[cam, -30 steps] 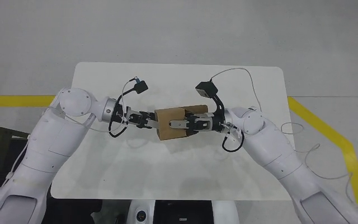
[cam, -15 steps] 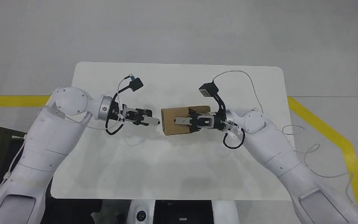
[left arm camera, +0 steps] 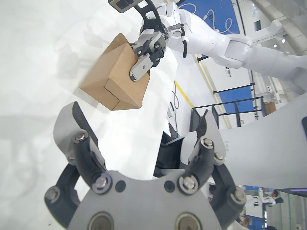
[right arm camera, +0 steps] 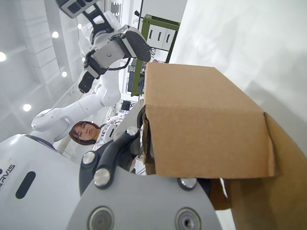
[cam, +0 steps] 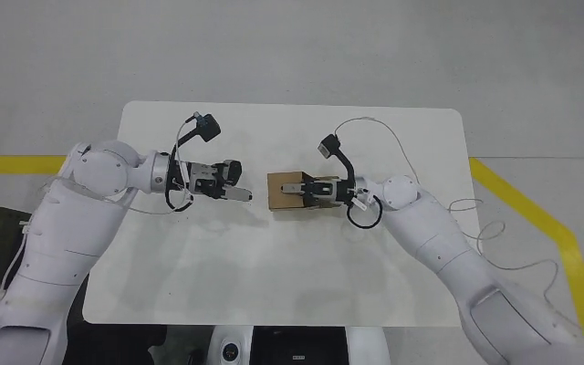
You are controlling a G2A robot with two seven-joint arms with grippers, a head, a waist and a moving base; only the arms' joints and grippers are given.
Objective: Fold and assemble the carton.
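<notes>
So the left end effector (left arm camera: 141, 125) is off the carton (cam: 290, 191) now. A second ago it was pressed right against the carton's 9 o'clock end. Since then it has backed straight out toward 9 o'clock and now sits well apart, fingers spread wide with nothing in them.

The right end effector (cam: 301, 189) comes in from 3 o'clock and hasn't let go. It's clamped on the carton's wall, with one finger lying along the outside. The carton is about mid-table (cam: 274, 274) and has drifted a little toward 3 o'clock as the left arm pulled away. I can't tell if it's resting on the table or held just above it.

My read is that the left arm was pushing the flaps in on that 9 o'clock end and is done. From the left wrist view that end looks folded shut. The end by the right end effector still looks open, with a loose flap, so that's probably what's left, and it'll need a regrip.
</notes>
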